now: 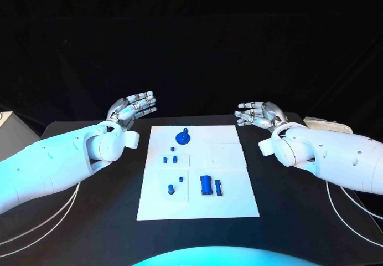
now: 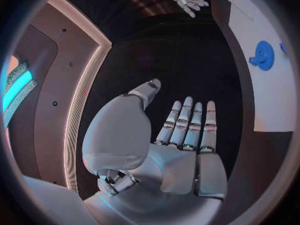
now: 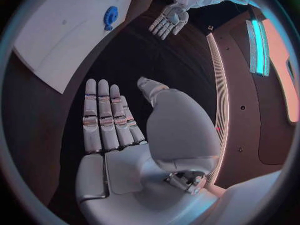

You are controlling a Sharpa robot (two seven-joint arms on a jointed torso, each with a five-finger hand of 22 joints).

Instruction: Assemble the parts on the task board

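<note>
The white task board (image 1: pixel 231 197) lies in the middle of the black table. On it a round blue part with a knob (image 1: pixel 184 136) sits at the far end, two small blue pegs (image 1: pixel 170 159) lie in the middle left, a small blue piece (image 1: pixel 171 189) and a larger blue cylinder (image 1: pixel 206 184) with a thin blue piece (image 1: pixel 218 187) lie nearer me. My left hand (image 1: pixel 133 107) hovers open beyond the board's far left corner, palm facing inward, fingers straight (image 2: pixel 187 127). My right hand (image 1: pixel 258 115) hovers open beyond the far right corner, holding nothing (image 3: pixel 109 120). The round blue part (image 2: pixel 263 54) (image 3: pixel 110 16) appears in both wrist views.
A pale box (image 1: pixel 11 126) stands at the table's left edge and a white object (image 1: pixel 329 124) lies at the far right. White cables (image 1: pixel 48 221) trail along the table on both sides of the board.
</note>
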